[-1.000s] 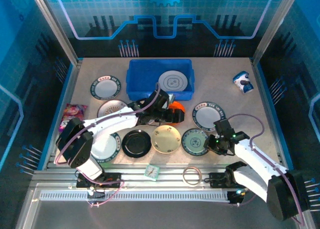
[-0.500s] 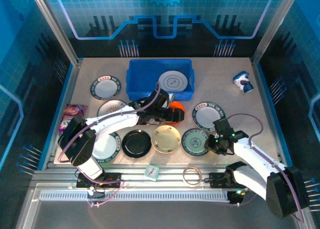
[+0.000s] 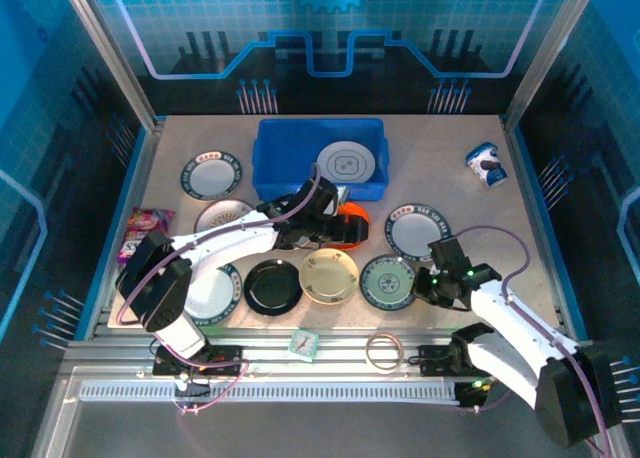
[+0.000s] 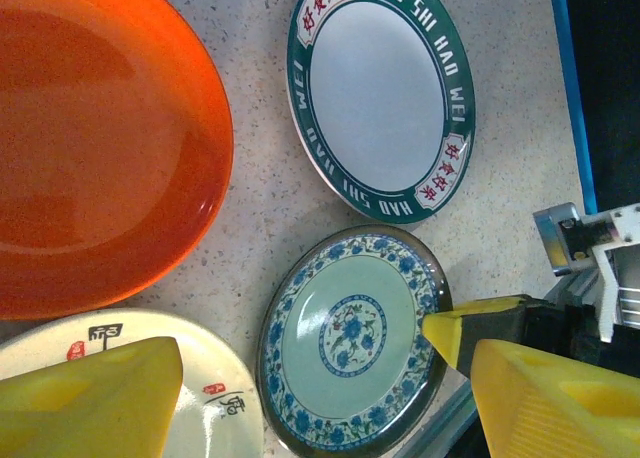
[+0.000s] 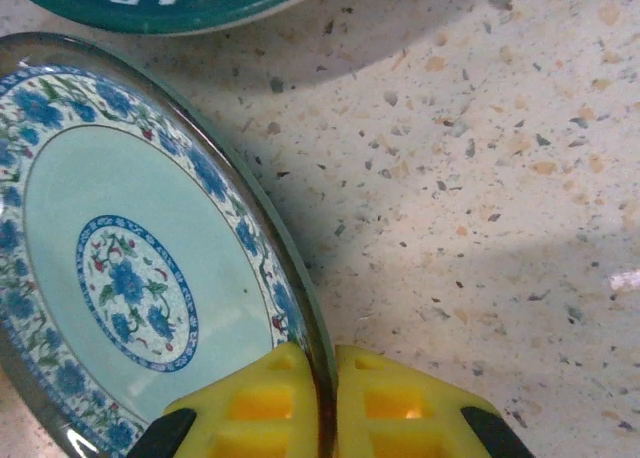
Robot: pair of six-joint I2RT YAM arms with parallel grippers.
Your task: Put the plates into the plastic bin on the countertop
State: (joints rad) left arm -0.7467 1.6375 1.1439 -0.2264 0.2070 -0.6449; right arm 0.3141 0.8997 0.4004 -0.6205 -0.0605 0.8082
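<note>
From above, the plastic bin (image 3: 275, 168) sits at the far side of the countertop (image 3: 430, 173), with a white plate (image 3: 347, 162) inside. The right gripper (image 3: 428, 286) meets the rim of the blue-floral plate (image 3: 388, 282).

Left wrist: the left gripper (image 4: 300, 368) is spread wide and holds nothing, near the orange plate (image 4: 90, 148).

Right wrist: the yellow fingers (image 5: 260, 403) pinch the floral plate's rim.

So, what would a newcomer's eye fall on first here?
The bright-blue plastic bin at the back centre, holding one white plate, draws the eye. Next comes the orange plate in front of it, and the right end effector pinching the rim of the blue-flowered plate.
</note>
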